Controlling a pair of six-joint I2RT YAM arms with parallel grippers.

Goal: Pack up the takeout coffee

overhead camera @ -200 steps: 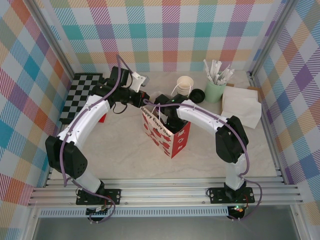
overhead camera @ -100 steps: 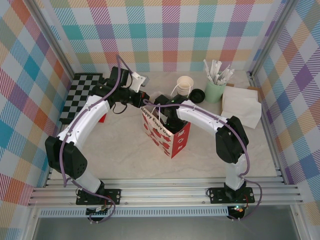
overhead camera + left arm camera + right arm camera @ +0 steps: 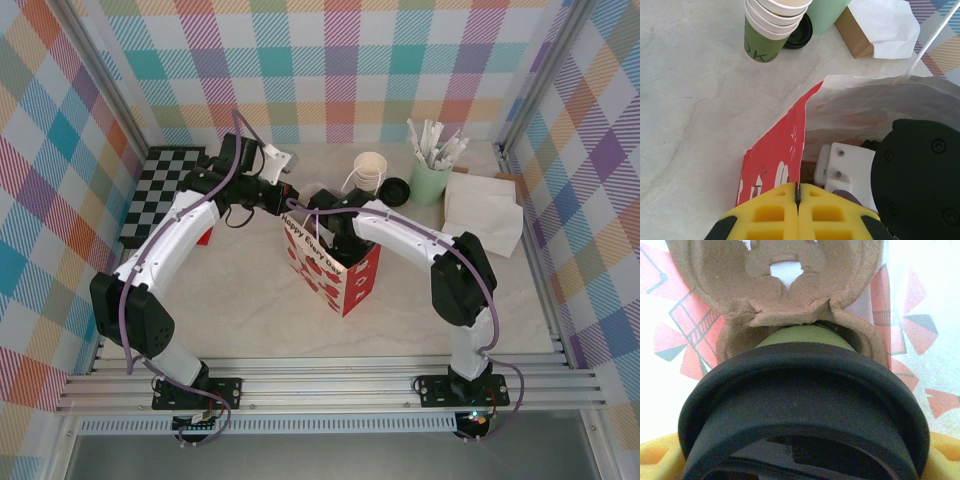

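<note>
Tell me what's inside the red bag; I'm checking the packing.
The right jaws hold a black-lidded green cup at a brown pulp carrier. The floor of the bag is hidden.

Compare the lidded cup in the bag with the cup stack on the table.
The lidded cup wears a black lid; the stack is open-topped, a loose lid beside it. The lidded cup is single, inside the bag at a pulp carrier; the stack is several nested cups standing free on the table. Both have green sides.
</note>
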